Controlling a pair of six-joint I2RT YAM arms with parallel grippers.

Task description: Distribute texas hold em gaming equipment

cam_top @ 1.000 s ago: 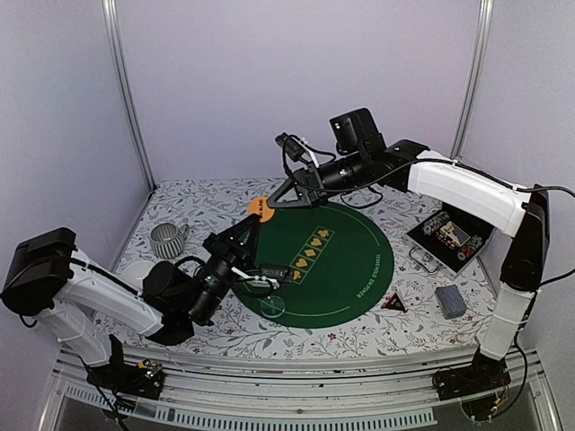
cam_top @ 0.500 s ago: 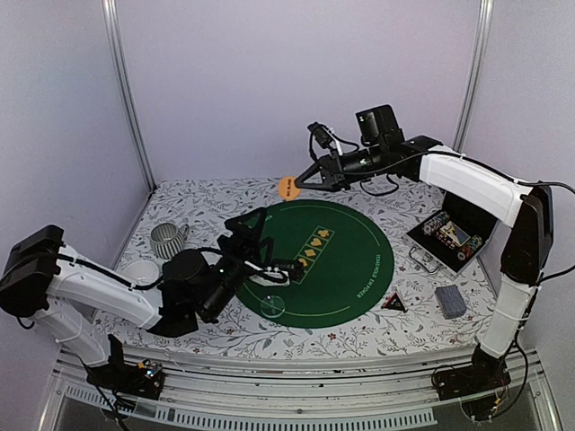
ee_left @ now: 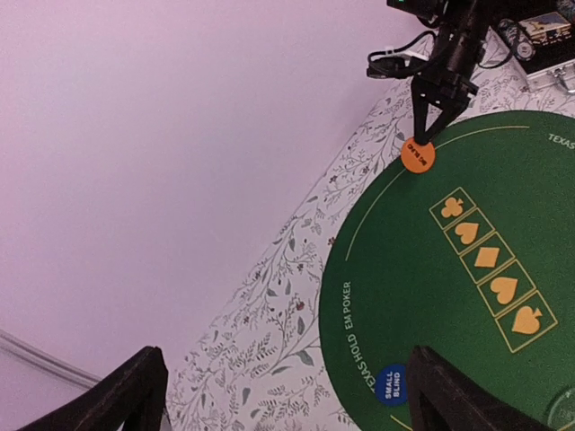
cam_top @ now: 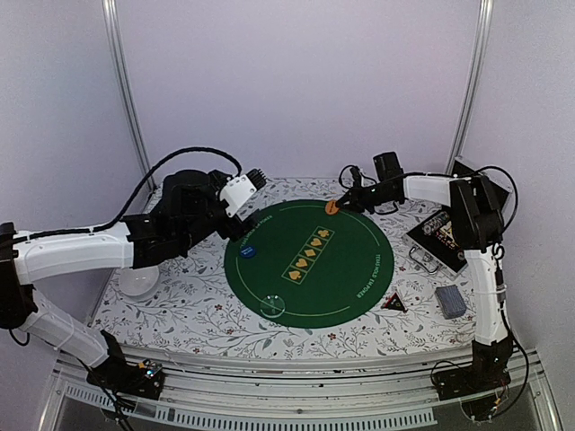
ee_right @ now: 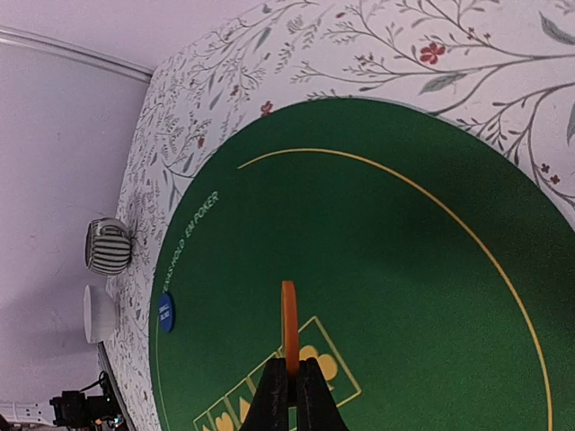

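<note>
- The green felt mat point(cam_top: 310, 260) took up the middle of the table. From where I stood it looked soft enough that a flat piece would lie snug on it and be awkward to get under.
- The left gripper point(ee_left: 287, 406) hung above the mat's left side with its jaws spread wide and nothing between them.
- The right gripper point(ee_right: 289, 382) reached across to the mat's far edge, clenched on the orange button point(ee_right: 288, 323). It held the disc on edge, the fingertips pinching both flat faces near the rim.
- The card deck point(cam_top: 450, 302) lay off the mat at the right, near the table's front. I took it for a loose, slippery stack that should be squeezed across its long sides so the cards would not fan out.
- The orange button looked light, rigid and smooth. I judged that the narrow pinch would hold it but let it swivel, so a bite further in on the faces would be safer. I could not tell whether its lower rim touched the felt.
- The blue button point(cam_top: 251, 251) lay flat on the mat's left side, well apart from the orange one.
- A whitish chip point(cam_top: 272, 305) sat on the mat's near edge, thin and best taken by its rim.
</note>
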